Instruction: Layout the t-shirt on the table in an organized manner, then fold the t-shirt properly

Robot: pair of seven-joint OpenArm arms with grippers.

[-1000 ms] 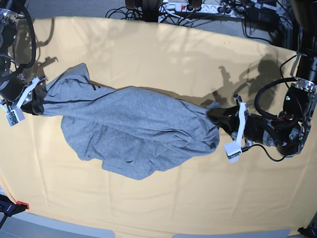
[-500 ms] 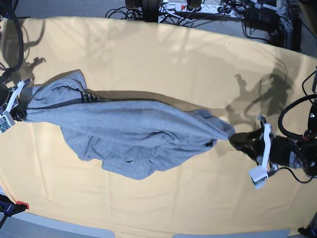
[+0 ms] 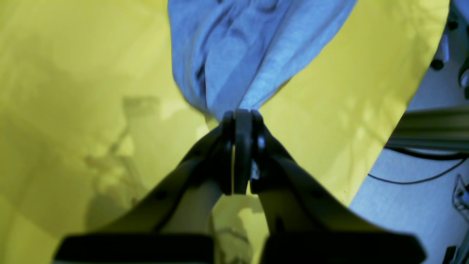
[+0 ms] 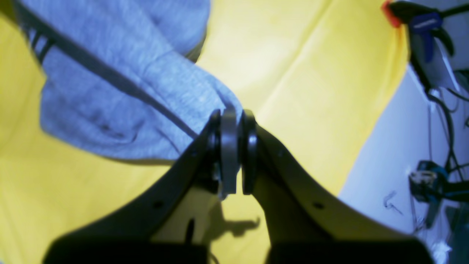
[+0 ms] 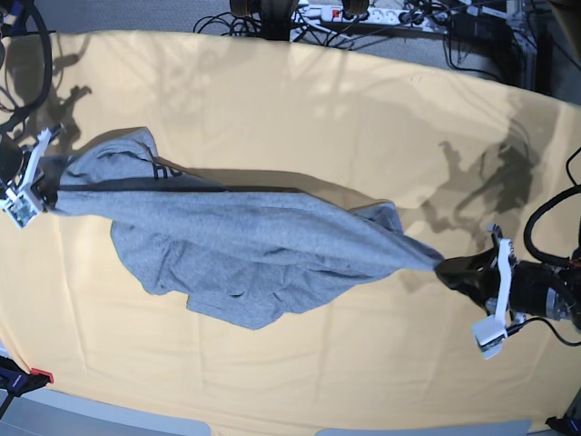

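Pulled further apart since a moment ago. Right gripper (image 5: 44,193) pinching one end of the t-shirt (image 5: 245,250); stretched between both sets of fingers over the table (image 5: 300,109); left gripper (image 5: 447,269) pinching the other end. Cables (image 5: 381,18) beyond the table.

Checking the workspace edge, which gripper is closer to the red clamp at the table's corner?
Right. The right gripper grips the t-shirt on the red clamp's side; the left gripper pinches it at the table's opposite end.

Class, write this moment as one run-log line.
phase: spreading | left gripper: shut on t-shirt | right gripper: shut on t-shirt | t-shirt: stretched between both, bunched, unfolded | table: under shirt
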